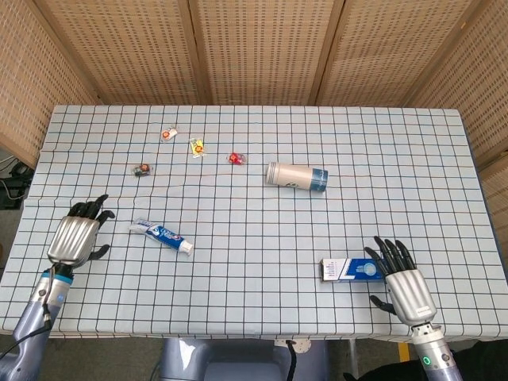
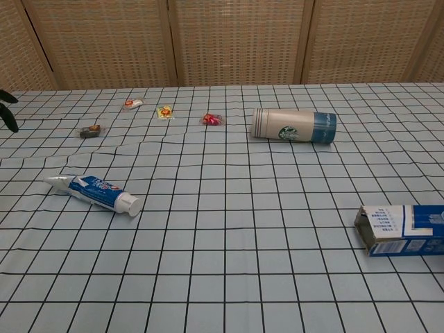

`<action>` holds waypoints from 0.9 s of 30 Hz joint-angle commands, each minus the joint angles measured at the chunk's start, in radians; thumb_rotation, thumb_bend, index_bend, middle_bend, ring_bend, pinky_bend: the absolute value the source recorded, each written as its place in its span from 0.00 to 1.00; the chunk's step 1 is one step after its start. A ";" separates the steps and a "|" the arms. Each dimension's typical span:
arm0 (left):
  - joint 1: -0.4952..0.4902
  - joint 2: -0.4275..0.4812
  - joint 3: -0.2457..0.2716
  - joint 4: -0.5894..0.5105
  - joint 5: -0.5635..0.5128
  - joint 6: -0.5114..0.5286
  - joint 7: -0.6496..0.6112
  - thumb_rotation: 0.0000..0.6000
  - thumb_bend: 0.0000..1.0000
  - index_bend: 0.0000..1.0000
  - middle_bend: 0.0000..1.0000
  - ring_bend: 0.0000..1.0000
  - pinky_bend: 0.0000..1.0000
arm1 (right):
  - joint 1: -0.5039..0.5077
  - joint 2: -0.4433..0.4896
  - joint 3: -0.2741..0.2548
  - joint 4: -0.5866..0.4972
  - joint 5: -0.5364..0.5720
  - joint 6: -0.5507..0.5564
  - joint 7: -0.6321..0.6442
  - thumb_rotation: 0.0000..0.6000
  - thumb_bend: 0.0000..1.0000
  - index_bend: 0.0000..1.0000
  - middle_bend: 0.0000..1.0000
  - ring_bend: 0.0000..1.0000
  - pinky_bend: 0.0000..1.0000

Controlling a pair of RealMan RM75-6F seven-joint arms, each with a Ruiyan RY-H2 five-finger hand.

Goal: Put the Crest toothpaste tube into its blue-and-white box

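Note:
The Crest toothpaste tube (image 1: pixel 162 236) (image 2: pixel 95 192) lies flat on the checked tablecloth at the left, its cap toward the front right. My left hand (image 1: pixel 78 235) hovers just left of it, fingers spread, holding nothing; only its fingertips (image 2: pixel 7 104) show at the chest view's left edge. The blue-and-white box (image 1: pixel 349 270) (image 2: pixel 402 229) lies on its side at the front right, its open end facing left. My right hand (image 1: pixel 403 282) hovers by the box's right end with fingers apart.
A beige-and-blue tumbler (image 1: pixel 296 176) (image 2: pixel 294 125) lies on its side mid-table. Several small wrapped candies (image 1: pixel 197 147) (image 2: pixel 165 112) are scattered at the back left. The table's front edge (image 1: pixel 238 336) runs close to both hands. Wicker screens stand behind.

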 commanded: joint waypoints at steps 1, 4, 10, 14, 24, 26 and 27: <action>-0.060 -0.026 -0.019 0.019 -0.070 -0.065 0.054 1.00 0.24 0.33 0.11 0.18 0.17 | 0.001 -0.002 0.001 0.005 0.005 -0.004 0.002 1.00 0.17 0.16 0.00 0.00 0.00; -0.094 -0.052 -0.018 0.039 -0.108 -0.093 0.089 1.00 0.24 0.34 0.11 0.18 0.17 | 0.001 -0.004 0.002 0.010 0.012 -0.007 0.006 1.00 0.17 0.16 0.00 0.00 0.00; -0.154 -0.109 -0.016 0.099 -0.183 -0.143 0.138 1.00 0.24 0.34 0.11 0.18 0.17 | 0.002 -0.007 0.005 0.021 0.024 -0.014 0.010 1.00 0.16 0.16 0.00 0.00 0.00; -0.203 -0.158 -0.011 0.147 -0.241 -0.180 0.173 1.00 0.25 0.34 0.12 0.18 0.17 | 0.004 -0.011 0.009 0.030 0.032 -0.018 0.010 1.00 0.16 0.16 0.00 0.00 0.00; -0.274 -0.225 0.012 0.215 -0.312 -0.205 0.217 1.00 0.25 0.35 0.13 0.18 0.17 | 0.006 -0.017 0.015 0.047 0.047 -0.021 0.019 1.00 0.17 0.16 0.00 0.00 0.00; -0.283 -0.232 0.016 0.224 -0.322 -0.207 0.216 1.00 0.26 0.35 0.13 0.19 0.17 | 0.006 -0.018 0.016 0.049 0.048 -0.020 0.022 1.00 0.17 0.16 0.00 0.00 0.00; -0.286 -0.235 0.018 0.227 -0.326 -0.208 0.216 1.00 0.26 0.35 0.13 0.19 0.17 | 0.006 -0.018 0.016 0.050 0.049 -0.020 0.023 1.00 0.17 0.16 0.00 0.00 0.00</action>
